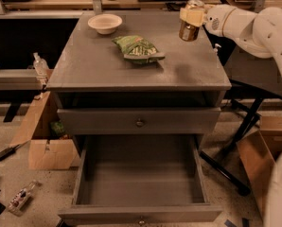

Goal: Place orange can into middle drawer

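Observation:
The orange can (pixel 188 32) is held upright in my gripper (pixel 192 16), just above the back right corner of the grey cabinet top (pixel 103 67). The gripper's cream fingers are shut around the can's upper part, and the white arm reaches in from the right. The middle drawer (pixel 141 186) is pulled out wide at the bottom of the view, well below and in front of the can. Its boxy inside holds nothing, and its knob (pixel 141 219) shows at the front edge.
A cream bowl (pixel 105 22) stands at the back left of the top, with a green snack bag (pixel 137 49) in the middle. A shallower shut drawer front (pixel 140 122) is above the open drawer. Cardboard boxes stand on the floor left (pixel 48 148) and right (pixel 257 162).

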`<action>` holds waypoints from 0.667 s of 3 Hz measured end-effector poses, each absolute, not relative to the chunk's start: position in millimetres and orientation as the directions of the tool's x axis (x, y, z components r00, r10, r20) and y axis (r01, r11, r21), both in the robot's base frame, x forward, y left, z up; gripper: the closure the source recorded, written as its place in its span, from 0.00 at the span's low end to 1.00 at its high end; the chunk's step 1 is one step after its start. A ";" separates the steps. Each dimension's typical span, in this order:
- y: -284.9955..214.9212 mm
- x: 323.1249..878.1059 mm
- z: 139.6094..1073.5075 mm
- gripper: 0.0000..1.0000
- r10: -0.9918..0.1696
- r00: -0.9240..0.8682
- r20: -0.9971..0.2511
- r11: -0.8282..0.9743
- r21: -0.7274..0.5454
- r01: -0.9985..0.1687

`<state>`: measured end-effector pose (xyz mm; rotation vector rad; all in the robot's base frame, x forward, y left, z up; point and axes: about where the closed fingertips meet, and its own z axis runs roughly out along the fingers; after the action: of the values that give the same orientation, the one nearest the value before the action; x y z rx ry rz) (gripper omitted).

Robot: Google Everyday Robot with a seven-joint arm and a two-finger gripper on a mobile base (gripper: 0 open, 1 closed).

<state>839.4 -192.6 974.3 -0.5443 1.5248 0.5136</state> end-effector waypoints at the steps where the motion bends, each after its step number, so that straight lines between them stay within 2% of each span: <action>1: -195.2 742.5 1010.2 1.00 -0.017 -0.006 -1.000 0.743 -0.008 -0.670; 2: -189.1 672.9 1012.4 1.00 -0.024 0.015 -1.000 0.679 -0.028 -0.734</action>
<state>672.9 -189.1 1012.4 -0.6659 1.4687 0.6206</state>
